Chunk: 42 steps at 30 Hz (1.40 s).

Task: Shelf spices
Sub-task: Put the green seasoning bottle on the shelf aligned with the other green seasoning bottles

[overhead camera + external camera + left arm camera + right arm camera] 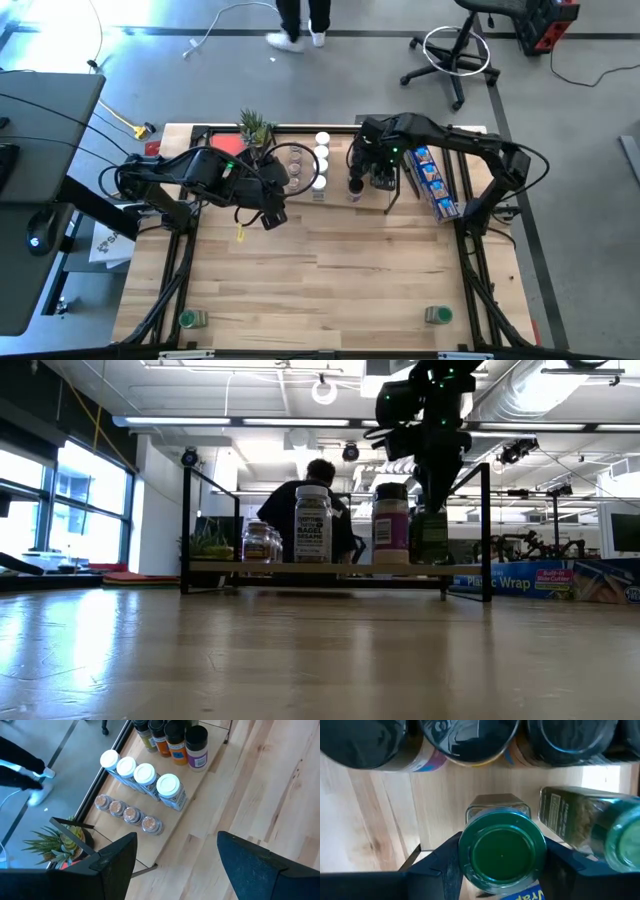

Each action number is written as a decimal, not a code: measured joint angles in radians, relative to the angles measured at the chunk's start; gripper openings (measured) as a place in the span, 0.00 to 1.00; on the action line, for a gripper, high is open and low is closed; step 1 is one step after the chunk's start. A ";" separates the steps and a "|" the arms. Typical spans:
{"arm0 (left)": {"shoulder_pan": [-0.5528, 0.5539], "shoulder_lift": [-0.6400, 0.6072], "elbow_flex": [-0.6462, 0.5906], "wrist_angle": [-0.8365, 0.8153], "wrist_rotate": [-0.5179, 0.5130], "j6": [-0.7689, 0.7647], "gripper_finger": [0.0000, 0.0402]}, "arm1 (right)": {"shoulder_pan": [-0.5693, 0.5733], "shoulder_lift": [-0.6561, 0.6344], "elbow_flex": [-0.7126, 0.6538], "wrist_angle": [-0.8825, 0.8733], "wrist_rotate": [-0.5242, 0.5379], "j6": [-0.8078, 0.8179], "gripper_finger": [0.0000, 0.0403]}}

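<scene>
The robot has 2 dark, matte black arms built from jointed segments, with thin black cables looped along the links. A small green indicator light glows on each arm near the wrist. The left gripper (175, 862) has 2 broad, flat black fingers (117, 860) with blunt, angled tips.

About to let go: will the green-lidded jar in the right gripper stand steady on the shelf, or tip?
The green-lidded jar looks squarish-bodied, so rolling seems unlikely. It looks tall for its base, so a nudge from the right gripper might tip it. Another green-lidded jar stands close beside it on the shelf, which might catch it.
</scene>
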 joint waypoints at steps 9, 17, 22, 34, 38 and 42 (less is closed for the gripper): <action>0.000 0.000 0.000 0.000 0.001 -0.001 0.67 | -0.002 0.000 -0.011 0.048 0.073 0.002 0.48; 0.000 0.000 0.000 0.000 0.002 0.002 0.67 | -0.002 -0.001 -0.011 0.052 0.097 0.017 0.61; 0.000 0.000 0.000 0.000 0.002 0.002 0.67 | -0.002 -0.001 -0.011 0.052 0.097 0.048 0.62; 0.000 0.000 0.000 0.000 0.002 0.001 0.67 | 0.002 -0.001 0.126 0.021 0.160 0.080 0.62; -0.001 0.000 0.000 0.000 0.011 -0.002 0.67 | 0.018 -0.001 0.218 -0.044 0.165 0.100 0.62; -0.011 0.000 0.000 0.000 0.052 -0.016 0.67 | 0.050 -0.002 0.328 -0.117 0.165 0.129 0.62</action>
